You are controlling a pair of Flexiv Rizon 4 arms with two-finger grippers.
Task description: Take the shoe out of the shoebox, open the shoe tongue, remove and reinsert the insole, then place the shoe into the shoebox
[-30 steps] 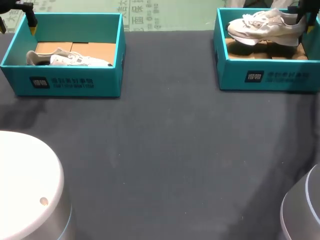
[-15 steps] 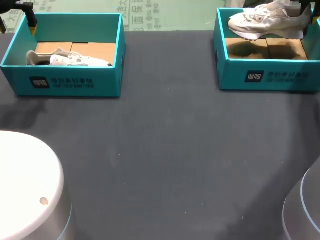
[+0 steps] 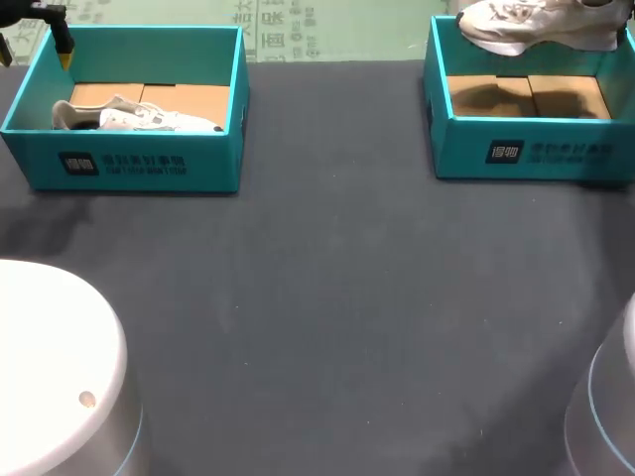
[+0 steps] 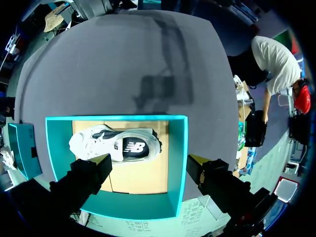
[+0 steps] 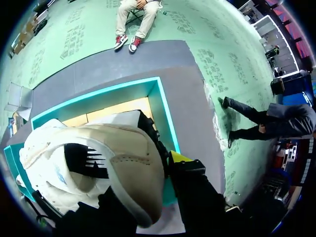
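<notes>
Head view, left side: The left shoebox [image 3: 139, 164] sits on the dark table [image 3: 327, 297]. The left shoe [image 3: 139, 117] lies inside it.
Head view, right side: The right shoebox [image 3: 526, 149] shows only its brown floor. The right shoe [image 3: 541, 25] hangs in the air over the back wall.
Left wrist view, pincer: The left gripper [image 4: 150, 165] hangs above the left shoebox with its yellow tips wide apart. It holds nothing. The left shoe stands on its sole below.
Right wrist view, pincer: The right gripper [image 5: 163, 168] is clamped on the heel of the right shoe. One yellow tip shows beside the heel. The shoe hides the other.
Done: The right shoe looks out of its box.
Left to do: I think it must be set down, its tongue opened, its insole pulled out and put back, then boxed again. The left shoe looks untouched.
</notes>
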